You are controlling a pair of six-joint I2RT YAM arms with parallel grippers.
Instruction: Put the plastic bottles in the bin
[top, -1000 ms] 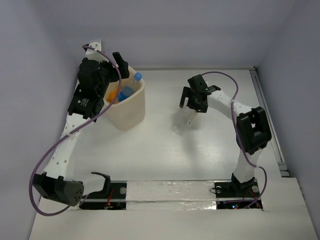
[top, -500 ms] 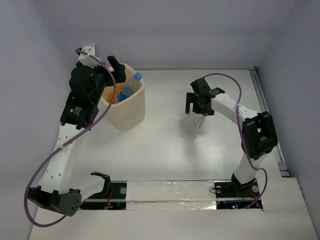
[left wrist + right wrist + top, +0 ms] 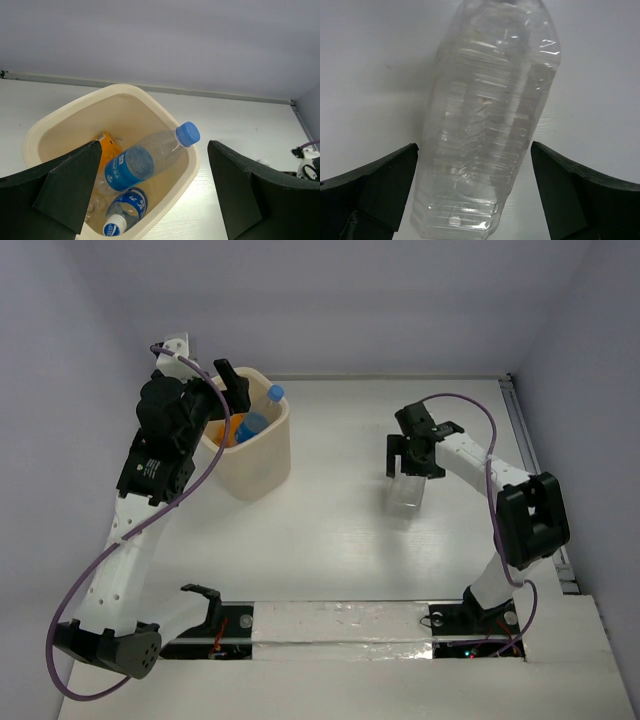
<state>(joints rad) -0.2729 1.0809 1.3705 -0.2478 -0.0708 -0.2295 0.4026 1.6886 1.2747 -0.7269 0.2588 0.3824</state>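
My right pincer point(image 3: 477, 192) is spread wide, one finger on either side of the big clear bottle point(image 3: 490, 115), which seems to lie on the surface point(image 3: 330, 530) well apart from the bin point(image 3: 195, 165). If I close off-centre, I expect that thin, slick wall to buckle or squirt away and roll. My left pincer point(image 3: 152, 195) hangs spread and empty over the bin, where a blue-capped bottle point(image 3: 150, 160) leans on the rim; carrying across risks a clash there.
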